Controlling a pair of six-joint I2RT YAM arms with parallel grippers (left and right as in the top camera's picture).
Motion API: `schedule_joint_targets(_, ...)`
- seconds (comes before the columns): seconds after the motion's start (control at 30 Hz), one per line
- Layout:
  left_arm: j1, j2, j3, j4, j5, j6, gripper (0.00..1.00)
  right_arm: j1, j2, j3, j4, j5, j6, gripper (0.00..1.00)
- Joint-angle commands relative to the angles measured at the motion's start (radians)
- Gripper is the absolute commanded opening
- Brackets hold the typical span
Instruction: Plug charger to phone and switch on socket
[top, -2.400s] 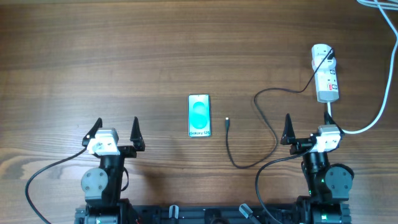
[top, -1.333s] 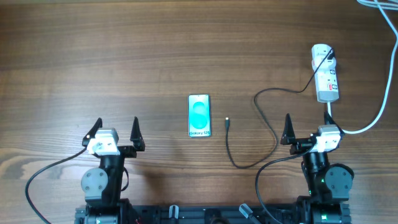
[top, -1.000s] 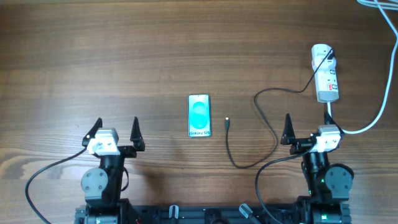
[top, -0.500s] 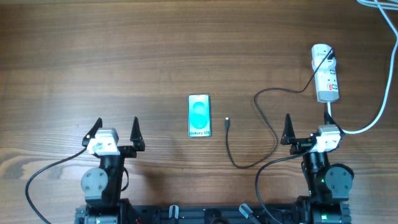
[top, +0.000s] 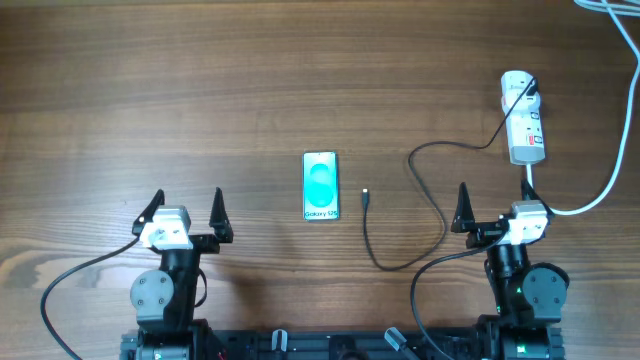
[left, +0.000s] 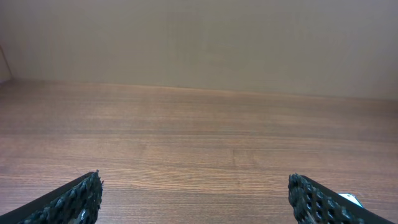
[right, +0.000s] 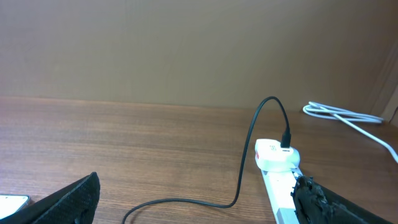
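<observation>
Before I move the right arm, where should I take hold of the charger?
Grip the charger just behind its plug tip, coming straight down from above with the fingers across the cable. It lies flat on the table. That stretch runs nearly straight, to the right of the phone and not touching it.

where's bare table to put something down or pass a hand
Free: the wide stretch of table left of the phone, and the whole far strip beyond it. Narrow gap between phone and charger. Crowded on the right, where charger, socket and white lead run together.
</observation>
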Motion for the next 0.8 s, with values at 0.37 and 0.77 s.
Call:
schedule_joint_targets(0.37,0.007,-0.011,-0.008,0.055,0.565,-0.320,1.00,0.006,-0.004,-0.002,0.002,0.010,-0.006,1.00)
schedule_joint_targets(0.77,0.007,-0.011,0.013,0.637,0.669,-0.681,1.00,0.006,-0.004,-0.002,0.002,0.010,-0.006,1.00)
